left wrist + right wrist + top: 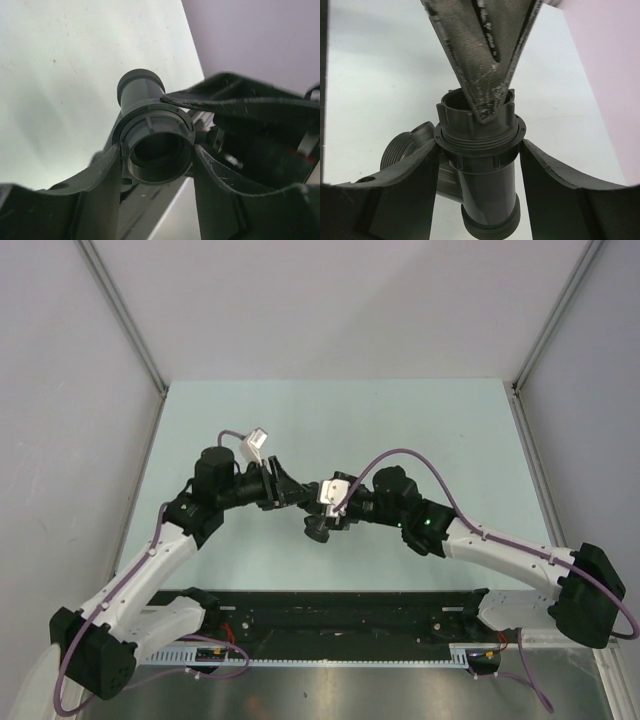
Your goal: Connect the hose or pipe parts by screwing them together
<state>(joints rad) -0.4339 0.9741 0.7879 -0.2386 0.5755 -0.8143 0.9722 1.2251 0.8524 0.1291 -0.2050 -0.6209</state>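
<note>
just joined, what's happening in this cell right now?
Both arms meet over the table, sharing one dark grey pipe fitting. The right gripper clamps its collar, a Y branch showing behind. The left gripper has its fingers against either side of the threaded mouth. Whether a second part is already screwed on there, I cannot tell.

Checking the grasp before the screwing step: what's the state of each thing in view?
pipe fitting: held between both grippers.
left gripper: closed around its threaded, collared end; fingers look in contact.
right gripper: shut on its collar.
side branch: threaded mouth bare, nothing screwed on.
</note>
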